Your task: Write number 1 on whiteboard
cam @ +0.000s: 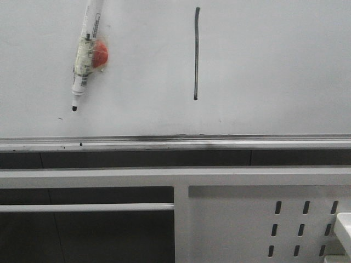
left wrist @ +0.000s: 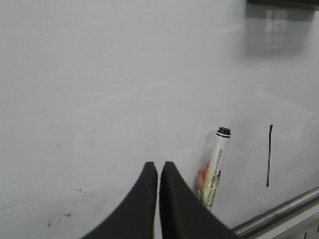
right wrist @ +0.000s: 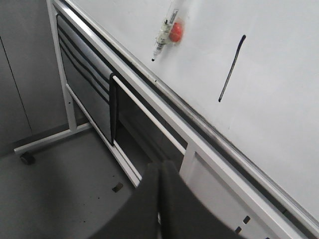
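Observation:
The whiteboard [cam: 263,66] fills the upper front view. The number 1 [cam: 196,53] is a thin black vertical stroke on it; it also shows in the left wrist view [left wrist: 269,155] and the right wrist view [right wrist: 232,68]. A white marker pen [cam: 85,55] with a red-orange blob taped to it sticks on the board left of the stroke, tip down. My left gripper [left wrist: 158,167] is shut and empty, back from the board, out of the front view. My right gripper [right wrist: 160,167] is shut and empty, low, away from the board, over the floor.
A silver tray rail [cam: 175,143] runs along the board's lower edge. Below it stands a white metal frame with a slotted panel [cam: 301,227] and a crossbar [cam: 88,207]. A caster wheel [right wrist: 27,158] of the stand rests on the grey floor.

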Motion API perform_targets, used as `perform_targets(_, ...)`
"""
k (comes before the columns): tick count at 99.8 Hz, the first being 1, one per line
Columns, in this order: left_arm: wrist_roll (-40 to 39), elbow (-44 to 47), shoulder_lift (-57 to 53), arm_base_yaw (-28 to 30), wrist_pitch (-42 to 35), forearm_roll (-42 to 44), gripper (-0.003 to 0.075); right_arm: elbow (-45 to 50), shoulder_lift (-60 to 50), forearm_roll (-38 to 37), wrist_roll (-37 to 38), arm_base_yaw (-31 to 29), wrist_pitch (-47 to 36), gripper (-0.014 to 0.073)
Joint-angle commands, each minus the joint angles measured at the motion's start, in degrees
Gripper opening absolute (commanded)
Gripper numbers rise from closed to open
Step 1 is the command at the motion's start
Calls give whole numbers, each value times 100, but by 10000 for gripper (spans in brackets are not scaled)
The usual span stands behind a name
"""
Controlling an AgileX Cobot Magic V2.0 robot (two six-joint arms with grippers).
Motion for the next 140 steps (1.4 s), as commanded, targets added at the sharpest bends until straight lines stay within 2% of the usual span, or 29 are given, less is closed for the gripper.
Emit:
perform_targets(1,-12,-172,45,230,-315,-68,-20,-129,35,80,-18,-40,-437,-70)
perform_targets(15,-83,-172,45,403,-613,-68,-20,-129,35,80,-18,-40,-437,-70)
perform_targets(27,-87,-172,45,403,-275,-96,-20,-129,35,80,-18,-40,-437,-70)
perform_targets(31,131,-172,45,403,-32,-533,-20,-129,35,80,-18,-40,-437,-69)
perform_targets(36,764,-172,45,403,255,-1364,-20,-129,35,80,-18,-40,-437,-70)
perform_targets(44,2582,-172,45,403,583,-3337,-20,-129,35,80,-18,-40,-437,-70)
perform_targets(46,3504,-172,45,403,676,-3989,-20,-129,35,80,-18,-40,-437,-69)
perform_targets(49,4463,-172,45,403,763,-5082,-20,-129,35,80,-18,-40,-437,-70)
perform_targets(51,4939,-172,45,403,804,-5511,-20,-129,35,80,-18,-40,-437,-69)
perform_targets(55,6585,-172,45,403,988,-6807,-20,-129,35,80,-18,-40,-437,-69)
perform_targets(58,7262,-172,31,403,1169,-7673,-20,-129,35,80,-18,-40,-437,-69)
perform_targets(60,8141,-172,14,412,1414,-8284,-20,-129,35,80,-18,-40,-437,-69)
perform_targets(63,8933,-172,-14,426,1717,-9161,-20,-129,35,80,-18,-40,-437,-69)
perform_targets(68,9970,-172,-52,437,2360,-9957,-20,-129,35,80,-18,-40,-437,-69)
perform_targets(73,10502,-160,-52,437,2929,-10286,-20,-129,35,80,-18,-40,-437,-70)
perform_targets(81,10528,-138,-52,437,3632,-10349,-20,-129,35,80,-18,-40,-437,-69)
perform_targets(96,10528,90,-52,437,3671,-10498,-20,-129,35,80,-18,-40,-437,-69)
perform_targets(109,10528,642,-149,485,2979,-10639,-20,-129,35,80,-18,-40,-437,-69)
perform_targets(133,10528,2213,-1671,626,1202,-11201,-20,-129,35,80,-18,-40,-437,-69)
perform_targets(138,10528,2367,-1855,626,1045,-11217,-20,-129,35,80,-18,-40,-437,-69)
perform_targets(140,10528,2351,-1923,626,1273,-11217,-20,-129,35,80,-18,-40,-437,-69)
